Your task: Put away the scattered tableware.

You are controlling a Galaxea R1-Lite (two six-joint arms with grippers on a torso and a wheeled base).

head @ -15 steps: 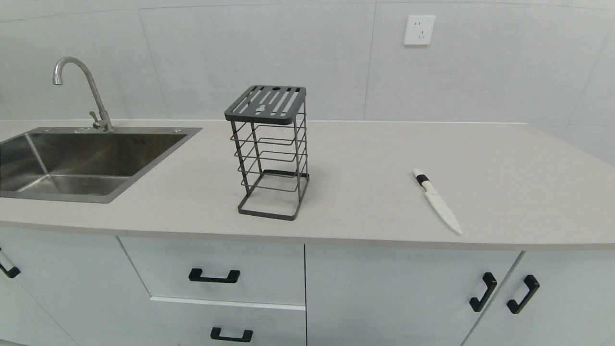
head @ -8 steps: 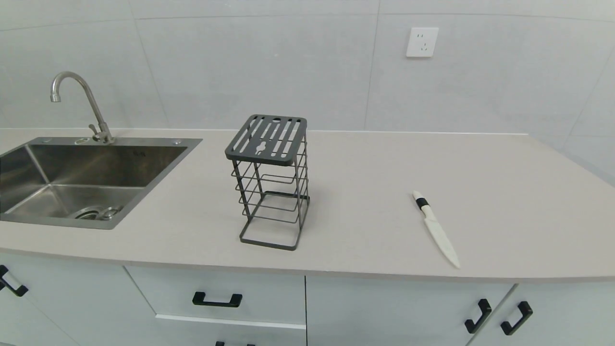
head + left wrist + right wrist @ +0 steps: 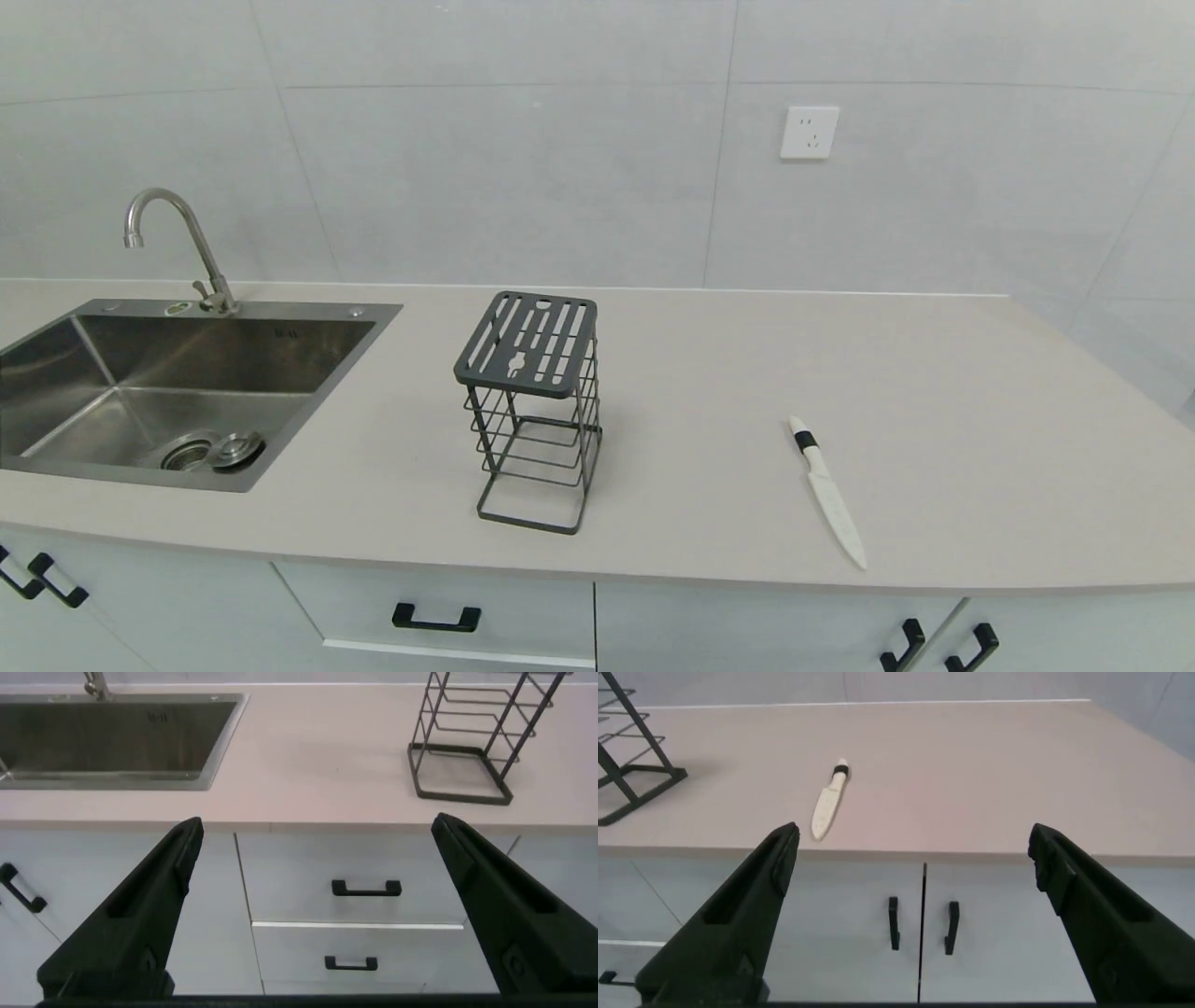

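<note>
A white knife (image 3: 826,490) with a black band on its handle lies flat on the beige counter (image 3: 709,392), near the front edge at the right. It also lies ahead of my right gripper (image 3: 915,835), as the knife (image 3: 831,803) on the countertop. A dark wire knife rack (image 3: 530,411) with a slotted top stands upright mid-counter. My right gripper is open, above counter height, in front of the cabinet doors. My left gripper (image 3: 318,831) is open too, facing the drawers, with the rack's base (image 3: 460,770) on the counter beyond it.
A steel sink (image 3: 233,345) with a curved faucet (image 3: 177,233) is set into the counter's left end. A wall socket (image 3: 808,132) sits on the tiled wall. Black drawer handles (image 3: 366,889) and door handles (image 3: 894,924) stick out from the cabinet fronts.
The whole head view has shifted: the camera now looks from higher and farther, showing more wall and the sink's drain. The knife and the rack keep their places on the counter.
</note>
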